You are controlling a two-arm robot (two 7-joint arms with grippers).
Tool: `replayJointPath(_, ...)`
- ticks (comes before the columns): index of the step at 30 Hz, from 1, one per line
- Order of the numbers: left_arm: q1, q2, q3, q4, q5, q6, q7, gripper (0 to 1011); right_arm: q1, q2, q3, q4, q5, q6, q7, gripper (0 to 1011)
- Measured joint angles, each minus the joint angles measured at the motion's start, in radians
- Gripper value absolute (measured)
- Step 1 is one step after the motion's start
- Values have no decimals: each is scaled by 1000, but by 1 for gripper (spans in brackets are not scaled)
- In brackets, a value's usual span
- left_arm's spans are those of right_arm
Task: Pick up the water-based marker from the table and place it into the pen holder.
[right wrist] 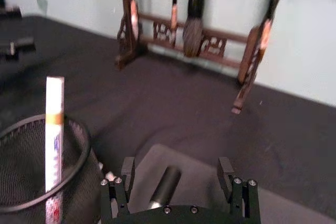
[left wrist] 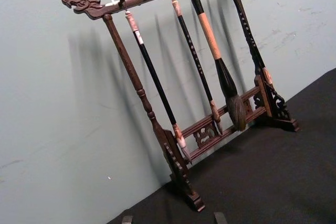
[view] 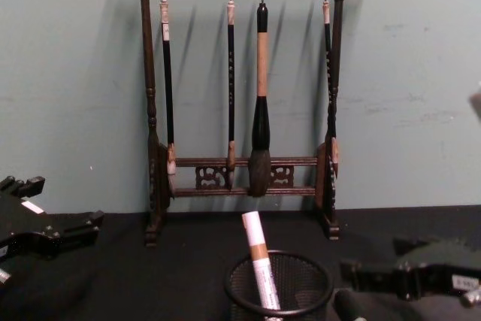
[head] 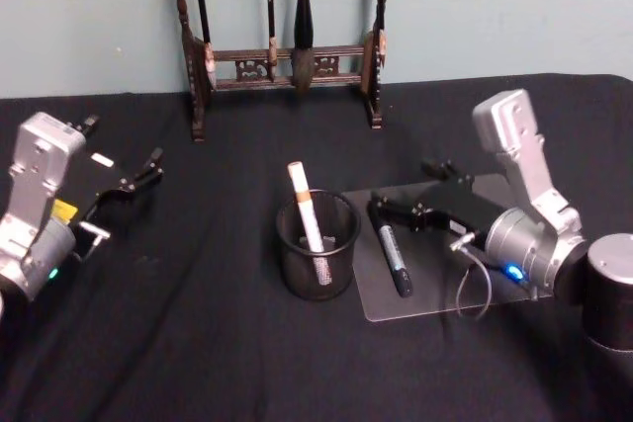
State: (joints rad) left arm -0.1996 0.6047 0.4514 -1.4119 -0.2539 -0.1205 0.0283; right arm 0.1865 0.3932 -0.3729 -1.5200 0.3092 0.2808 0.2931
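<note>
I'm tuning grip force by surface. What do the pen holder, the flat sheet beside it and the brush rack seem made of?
Pen holder: likely metal wire mesh, matte black; its wall is see-through. Flat sheet: probably clear plastic, glossy; the black tablecloth shows through under a pale sheen. Brush rack: apparently dark varnished wood; carved dragon ends.

A white marker [view: 259,268] leans in the pen holder [view: 302,282], before a rack [view: 148,110] of 4 brushes [view: 261,110]

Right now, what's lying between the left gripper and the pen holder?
Nothing: in the head view, only bare black tablecloth separates the left gripper from the pen holder.
</note>
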Motion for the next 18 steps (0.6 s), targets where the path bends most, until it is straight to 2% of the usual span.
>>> replayJointPath(7,0,0,0,0,0,0,0,1001,3,-7,-20,-2,-41,83,-12,1002)
replayJointPath(18,0,0,0,0,0,0,0,1001,15,-39,-28,20,-74,155,-19,1002)
